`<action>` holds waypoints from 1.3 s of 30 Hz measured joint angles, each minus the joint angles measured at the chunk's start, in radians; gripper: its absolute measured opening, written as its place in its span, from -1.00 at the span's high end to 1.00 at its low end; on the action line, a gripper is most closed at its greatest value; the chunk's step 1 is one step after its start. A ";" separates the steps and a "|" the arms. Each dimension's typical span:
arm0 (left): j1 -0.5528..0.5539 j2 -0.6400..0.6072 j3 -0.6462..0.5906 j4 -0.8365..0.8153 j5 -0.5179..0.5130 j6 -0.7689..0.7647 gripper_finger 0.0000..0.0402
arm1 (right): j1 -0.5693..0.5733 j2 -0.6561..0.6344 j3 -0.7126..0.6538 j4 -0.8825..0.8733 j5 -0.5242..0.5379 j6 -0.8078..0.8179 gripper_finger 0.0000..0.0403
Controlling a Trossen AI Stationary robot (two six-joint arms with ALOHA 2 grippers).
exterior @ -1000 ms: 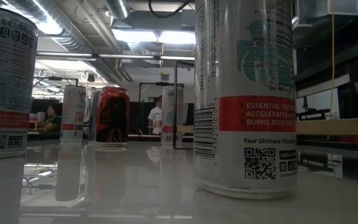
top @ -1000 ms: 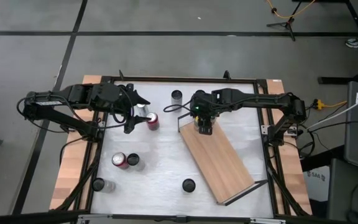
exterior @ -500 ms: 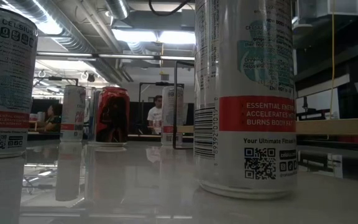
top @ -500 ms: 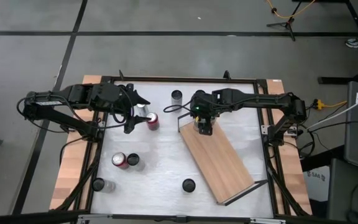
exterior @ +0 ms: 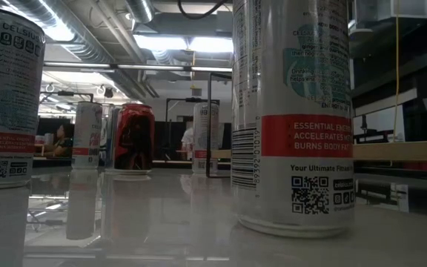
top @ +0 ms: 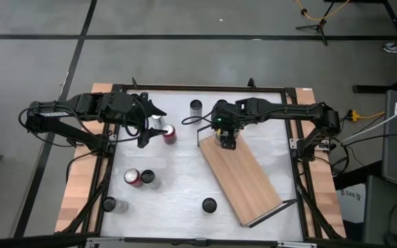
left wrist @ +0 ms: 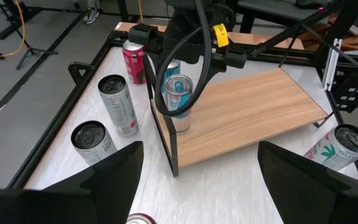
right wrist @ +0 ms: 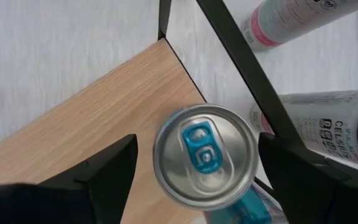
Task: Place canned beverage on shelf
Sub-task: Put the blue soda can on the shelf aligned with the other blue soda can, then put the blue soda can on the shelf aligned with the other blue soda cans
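Observation:
A silver can with a blue tab [right wrist: 205, 154] stands upright on the far left end of the light-wood shelf [top: 243, 179], just inside the black wire rail [left wrist: 166, 143]. My right gripper [top: 225, 141] points down over this can and is open. Its fingers [right wrist: 107, 180] stand on either side of the can top, and I cannot tell whether they touch it. The same can [left wrist: 178, 93] shows under that gripper in the left wrist view. My left gripper [top: 145, 131] hovers open at the table's left, next to a silver can [top: 158, 122] and a red can [top: 169, 134].
More cans stand on the white table: one at the far middle [top: 196, 107], a red and a dark-topped one together [top: 133, 178], and one each at near left [top: 109, 204] and near middle [top: 208, 204]. A black frame [top: 185, 88] rims the table. The rest of the shelf board is bare except for a second can, a blue one, beside the can with the blue tab.

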State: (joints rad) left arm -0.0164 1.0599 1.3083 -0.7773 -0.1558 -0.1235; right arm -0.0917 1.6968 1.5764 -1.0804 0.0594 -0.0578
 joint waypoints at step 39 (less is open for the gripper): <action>0.043 0.000 0.000 -0.008 -0.171 -0.079 -0.54 | 0.001 -0.123 0.000 -0.074 -0.158 0.073 -0.61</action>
State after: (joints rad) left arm 0.0265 1.0603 1.3083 -0.7849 -0.3271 -0.2024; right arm -0.0910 1.5735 1.5761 -1.1544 -0.0982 0.0149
